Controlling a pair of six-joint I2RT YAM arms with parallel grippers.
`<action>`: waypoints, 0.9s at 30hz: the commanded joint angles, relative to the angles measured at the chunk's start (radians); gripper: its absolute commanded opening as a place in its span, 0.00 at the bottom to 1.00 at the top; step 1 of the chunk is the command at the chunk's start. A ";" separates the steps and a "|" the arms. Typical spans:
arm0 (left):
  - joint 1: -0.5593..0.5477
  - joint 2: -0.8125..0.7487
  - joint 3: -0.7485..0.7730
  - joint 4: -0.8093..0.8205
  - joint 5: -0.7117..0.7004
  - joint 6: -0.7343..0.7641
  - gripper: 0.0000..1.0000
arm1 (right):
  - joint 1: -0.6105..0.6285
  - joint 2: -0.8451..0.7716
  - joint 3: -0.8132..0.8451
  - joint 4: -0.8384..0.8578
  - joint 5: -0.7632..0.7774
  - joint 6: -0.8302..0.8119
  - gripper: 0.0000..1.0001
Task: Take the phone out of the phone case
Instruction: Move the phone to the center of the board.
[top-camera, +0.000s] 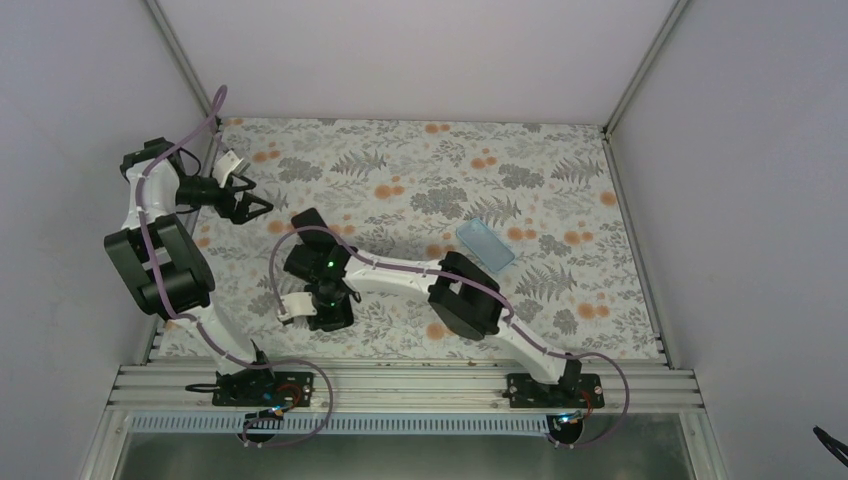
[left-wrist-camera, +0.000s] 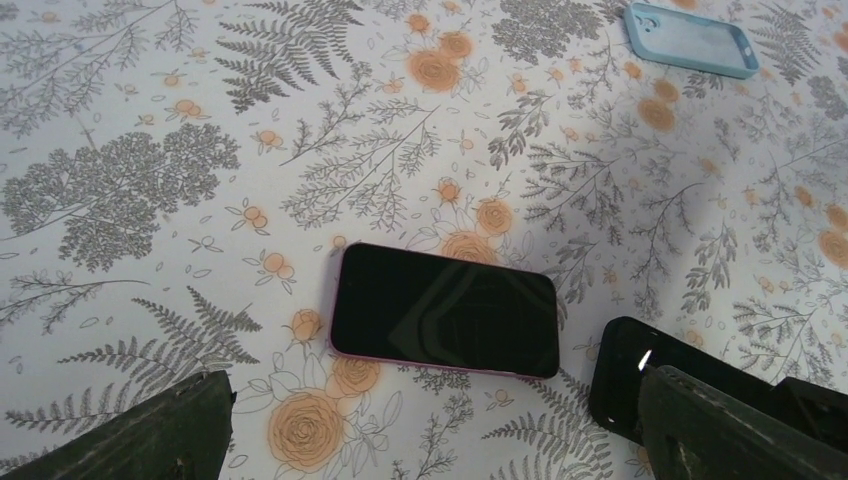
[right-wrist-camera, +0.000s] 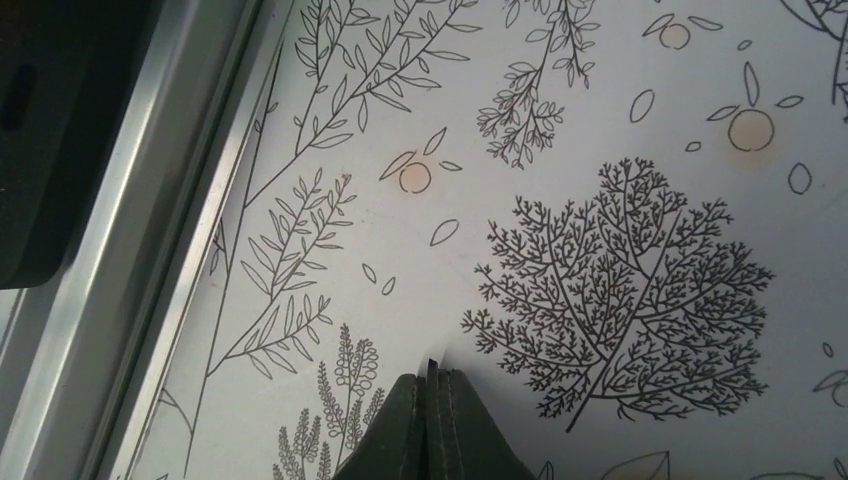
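The phone, black screen up with a thin pink rim, lies flat on the flowered mat, out of any case; in the top view it is partly covered by the right arm. The light blue phone case lies empty and apart at the far right, and it also shows in the top view. My left gripper is open and empty, hovering just short of the phone, at the left of the top view. My right gripper is shut, low over bare mat near the front rail.
A second black, phone-shaped thing lies close beside the phone's right end. The aluminium rail runs along the mat's near edge by the right gripper. White enclosure walls with metal posts bound the table.
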 joint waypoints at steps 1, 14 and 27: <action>0.004 -0.018 -0.008 0.057 0.016 -0.011 1.00 | -0.003 -0.059 -0.095 0.025 0.102 0.030 0.03; 0.004 -0.065 -0.062 0.130 -0.004 -0.035 1.00 | -0.174 -0.276 -0.373 0.108 0.171 0.053 0.09; 0.004 -0.137 -0.125 0.176 -0.045 -0.041 1.00 | -0.216 -0.368 -0.345 0.024 0.068 -0.285 1.00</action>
